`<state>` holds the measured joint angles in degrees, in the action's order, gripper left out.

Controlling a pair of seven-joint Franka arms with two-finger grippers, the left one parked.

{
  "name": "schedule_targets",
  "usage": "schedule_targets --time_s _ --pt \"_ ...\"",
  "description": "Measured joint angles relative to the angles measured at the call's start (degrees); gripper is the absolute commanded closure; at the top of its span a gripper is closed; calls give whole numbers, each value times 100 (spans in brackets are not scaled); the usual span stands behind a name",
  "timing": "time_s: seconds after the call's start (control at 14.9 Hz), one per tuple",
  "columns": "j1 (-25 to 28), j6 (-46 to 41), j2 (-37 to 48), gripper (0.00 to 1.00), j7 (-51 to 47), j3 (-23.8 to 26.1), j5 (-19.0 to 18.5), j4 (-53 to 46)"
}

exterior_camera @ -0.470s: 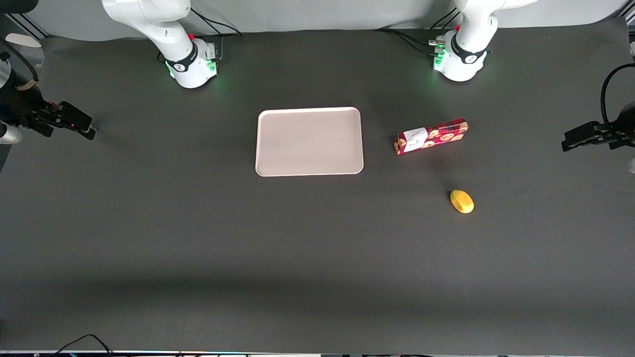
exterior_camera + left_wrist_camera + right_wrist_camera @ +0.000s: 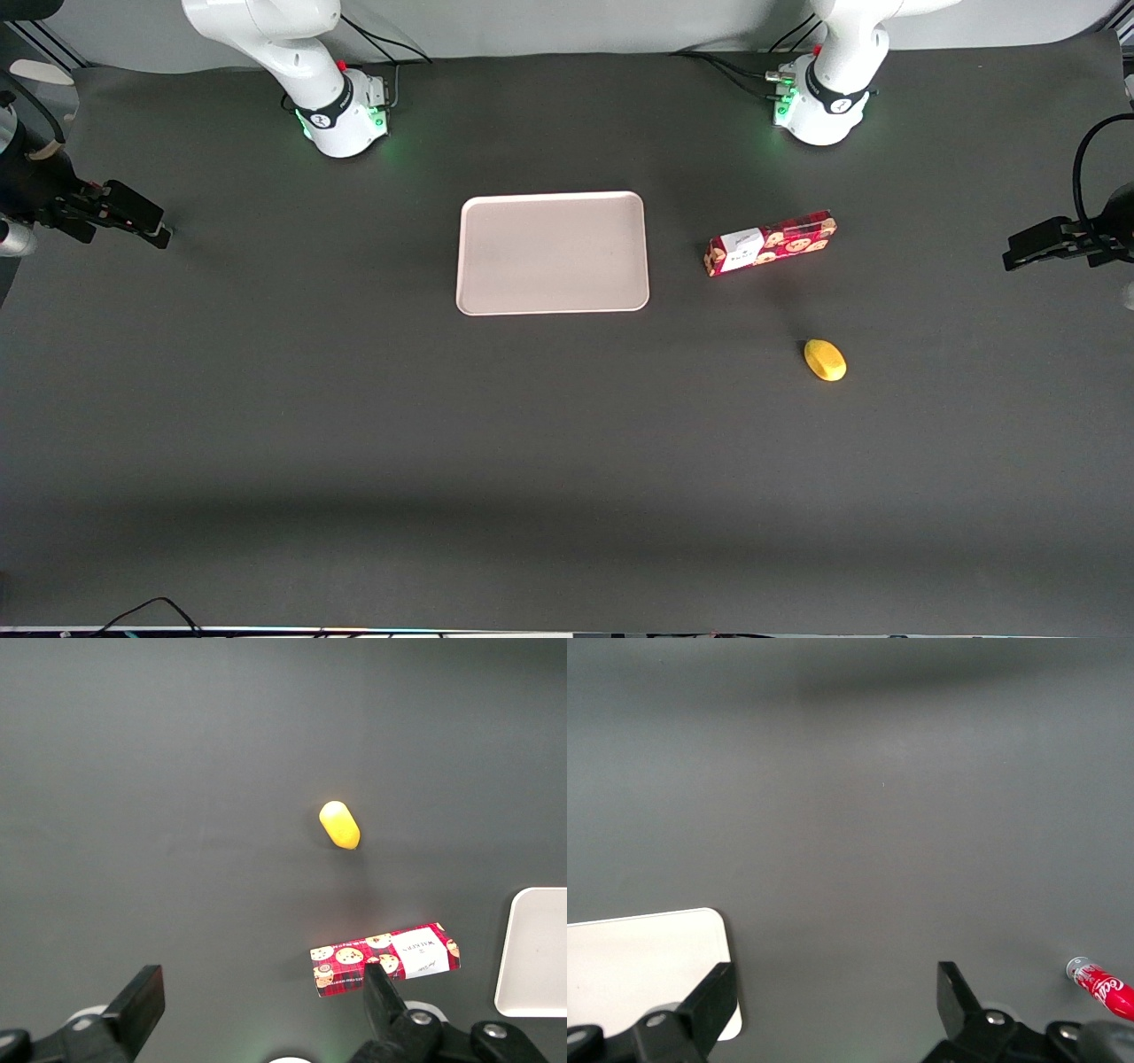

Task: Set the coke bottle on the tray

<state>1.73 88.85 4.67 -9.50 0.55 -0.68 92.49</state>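
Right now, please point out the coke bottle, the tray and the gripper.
coke bottle [image 2: 1106,985], right wrist view, red body.
tray [image 2: 552,252], front view, bare floor.
gripper [image 2: 146,223], front view, fingertips, at the working arm's table end.

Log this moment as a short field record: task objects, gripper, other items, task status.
coke bottle: lying on the table, seen only in the right wrist view, partly cut off; not visible in the front view
tray: flat on the table, nothing on it
gripper: open, holding nothing, above bare table, at the working arm's end of the table
cookie box: on the table beside the tray, toward the parked arm's end
yellow object: nearer the front camera than the cookie box
task status: bottle not yet grasped, not on tray
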Motion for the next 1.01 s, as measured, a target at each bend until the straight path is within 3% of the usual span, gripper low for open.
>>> schedule_targets --time_s 1.01 --pt "-43 -91 -12 0 0 40 1 -59"
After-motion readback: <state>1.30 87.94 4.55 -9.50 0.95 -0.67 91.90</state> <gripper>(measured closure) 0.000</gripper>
